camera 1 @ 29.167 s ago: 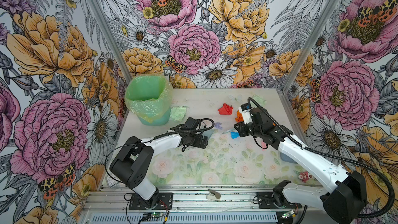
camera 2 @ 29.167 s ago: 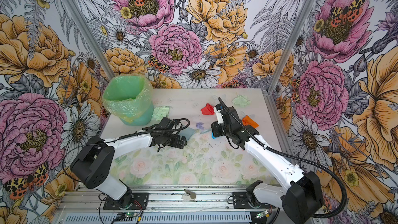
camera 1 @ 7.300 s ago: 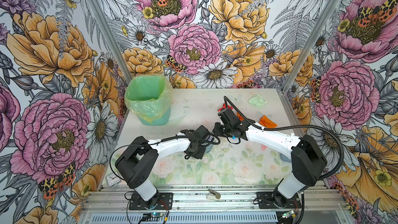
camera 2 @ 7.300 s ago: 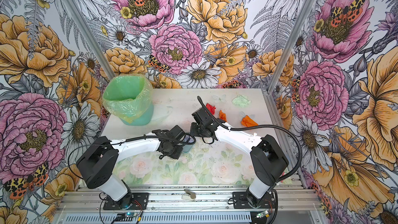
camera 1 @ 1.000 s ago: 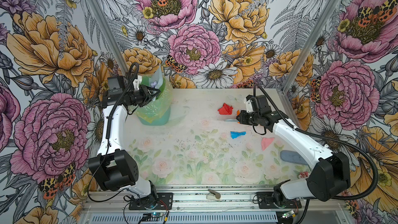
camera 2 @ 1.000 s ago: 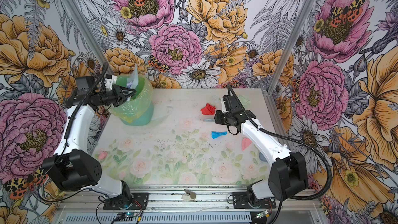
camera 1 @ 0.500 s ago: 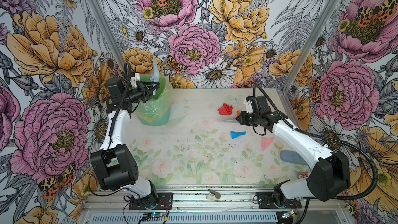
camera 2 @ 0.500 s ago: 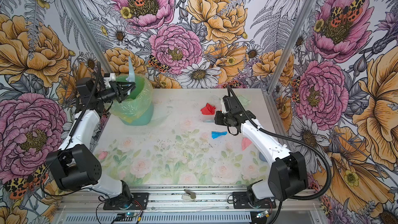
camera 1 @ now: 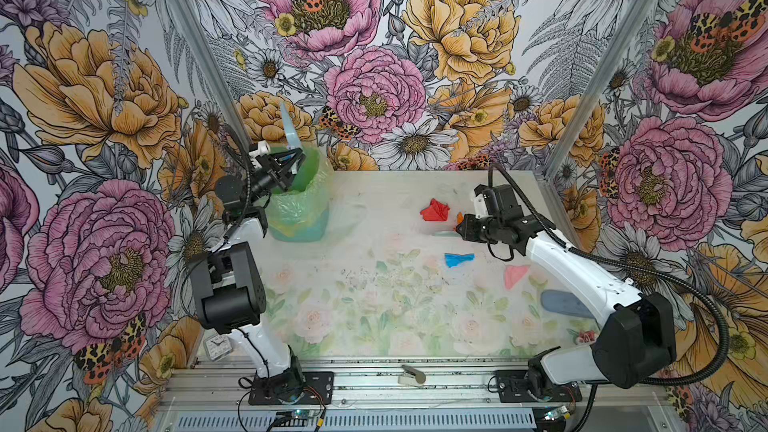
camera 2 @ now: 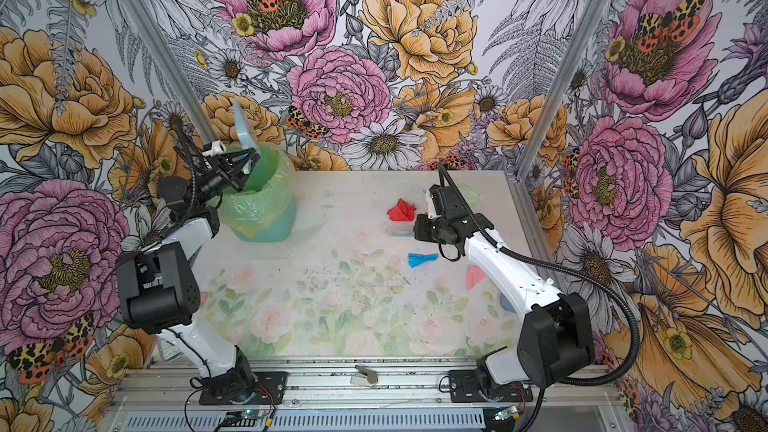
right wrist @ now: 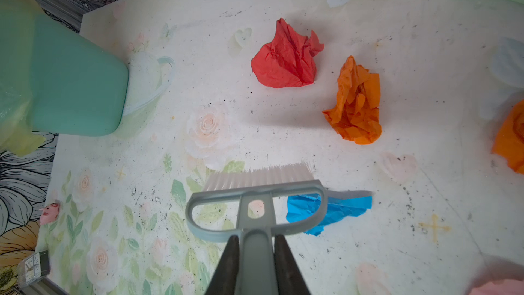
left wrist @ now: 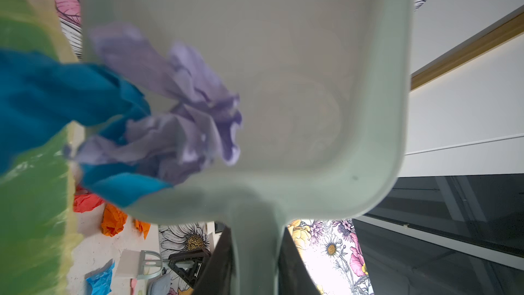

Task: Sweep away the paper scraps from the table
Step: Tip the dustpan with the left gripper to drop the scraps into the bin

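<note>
Dustpan (left wrist: pixel 283 80) tipped at the bin (camera 1: pixel 299 209), brush (right wrist: pixel 255 194) out over the surface (camera 1: pixel 374 326)

The green-bagged bin stood at the surface's far left corner. The left claw (left wrist: pixel 255 251) was clamped on the dustpan's handle, tilting it over the bin with a lilac scrap (left wrist: pixel 184 109) and a blue piece (left wrist: pixel 56 95) at its lip. The right claw (right wrist: pixel 256 248) pinched the brush handle. The bristles sat right beside a blue scrap (right wrist: pixel 340 211), with a red scrap (right wrist: pixel 285 58) and an orange scrap (right wrist: pixel 355 103) lying just beyond.

Paper scraps (camera 2: pixel 401 210) I see on the tabletop's (camera 1: pixel 365 326) right half
A crumpled red scrap (camera 1: pixel 434 210) and an orange scrap (right wrist: pixel 355 103) lie near each other toward the far edge; a flatter blue scrap (camera 1: pixel 458 260) sits nearer the middle, a pink scrap (camera 1: pixel 515 275) toward the right edge.
</note>
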Tool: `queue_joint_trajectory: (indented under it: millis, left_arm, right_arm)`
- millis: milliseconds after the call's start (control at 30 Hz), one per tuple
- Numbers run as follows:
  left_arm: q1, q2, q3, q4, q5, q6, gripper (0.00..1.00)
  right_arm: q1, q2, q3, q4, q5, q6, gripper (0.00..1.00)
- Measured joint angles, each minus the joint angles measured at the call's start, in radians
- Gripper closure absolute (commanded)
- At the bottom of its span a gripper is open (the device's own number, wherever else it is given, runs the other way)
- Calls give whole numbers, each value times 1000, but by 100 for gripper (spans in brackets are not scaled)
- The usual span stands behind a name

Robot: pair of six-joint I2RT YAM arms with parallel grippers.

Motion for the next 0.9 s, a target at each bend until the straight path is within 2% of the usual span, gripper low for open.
queue_joint_trajectory:
  millis: [100,300,667,900]
  left_arm:
    - [3,6,-14,82,-1,-56,89]
    - [32,-11,-32,165,-8,-56,88]
    - [38,-30,-47,171,-8,-56,88]
    - [38,-98,-49,171,-19,-56,87]
  right_arm:
    - [0,0,0,0,0,0,100]
    - [0,0,0,0,0,0,100]
    - [0,3,0,0,0,1,100]
    - [0,3,0,0,0,1,100]
